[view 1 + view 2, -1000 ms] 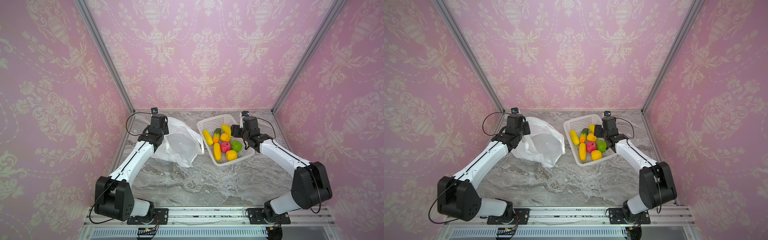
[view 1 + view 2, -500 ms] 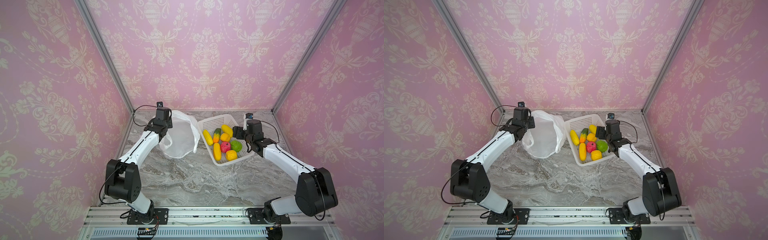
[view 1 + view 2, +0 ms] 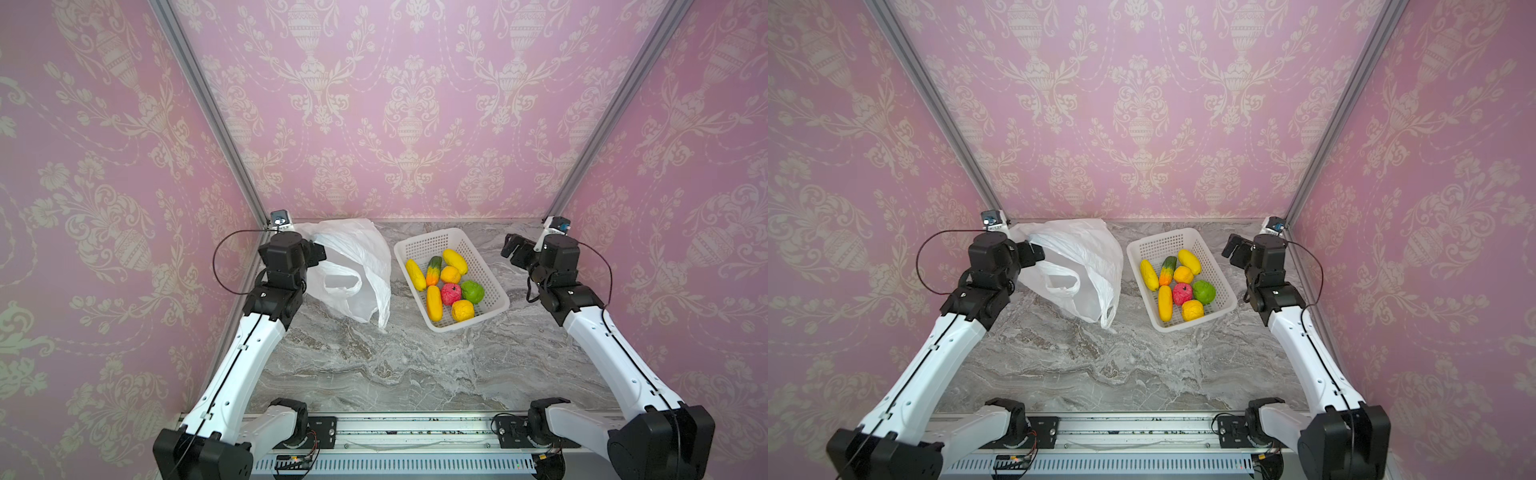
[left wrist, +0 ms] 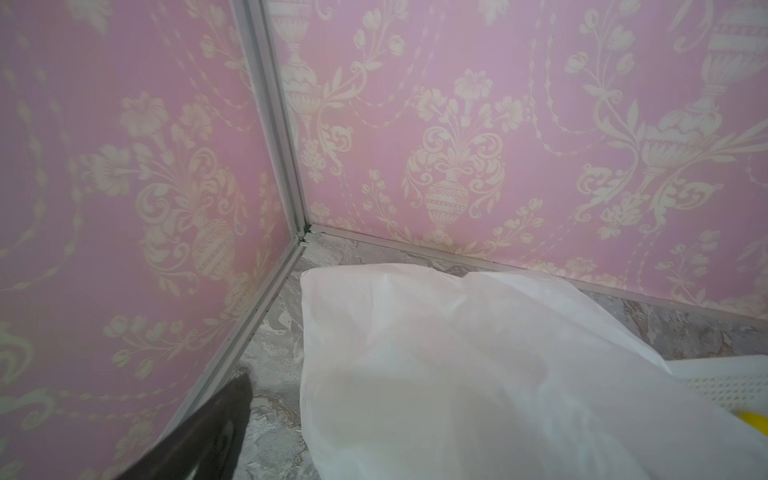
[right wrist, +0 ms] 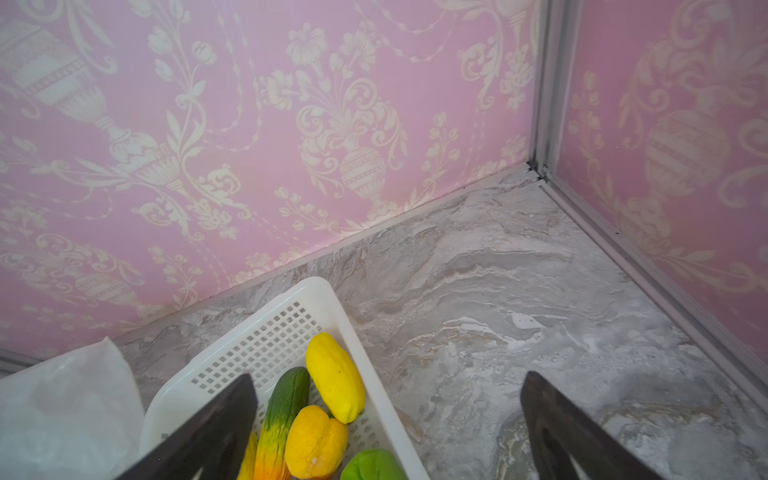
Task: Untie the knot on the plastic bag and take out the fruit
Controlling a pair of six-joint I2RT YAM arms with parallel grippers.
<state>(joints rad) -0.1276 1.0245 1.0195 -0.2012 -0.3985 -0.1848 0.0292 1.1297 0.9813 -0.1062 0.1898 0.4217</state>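
1. The plastic bag [image 3: 353, 266] stood slack and bunched up on the marble table [image 3: 374, 365], left of the white basket [image 3: 422, 239]. The fruit [image 3: 451, 276], eight pieces, sat inside the basket.
2. No knot was made out. One handle loop [image 3: 341, 281] lay open.
3. The left gripper [image 3: 316, 253] stood at the bag's left edge. Its one visible finger [image 4: 224, 432] sat wide of centre, so the jaws were judged apart.
4. The right gripper [image 5: 386, 376] hung beside the basket, jaws plainly wide apart and empty.
5. Judgement: the step in hand was release and withdrawal. Done well, the left gripper should back straight off so the film does not snag and drag. The right should lift clear of the basket rim.
6. Hidden: the left gripper's second finger lay behind the bag film. The bag's interior could not be inspected, though no colour showed through. Both wrist views cut the basket off.
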